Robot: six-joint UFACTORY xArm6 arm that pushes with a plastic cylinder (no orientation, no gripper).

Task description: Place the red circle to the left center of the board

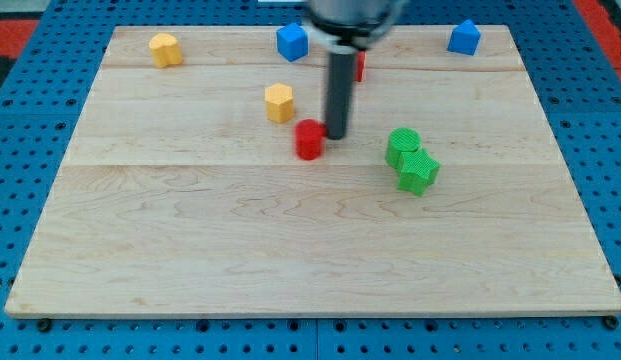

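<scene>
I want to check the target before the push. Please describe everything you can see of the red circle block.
The red circle is a small, short cylinder, uniformly red, looking like painted wood or plastic. It stands upright on the wooden board, near the middle, slightly toward the view's top. Its outline looks a little blurred. My tip is right beside it on the view's right, apparently touching it. The yellow block sits apart, up and to the view's left.

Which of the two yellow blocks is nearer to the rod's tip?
The yellow block just left of my tip; the other yellow block sits at the top-left corner.
</scene>
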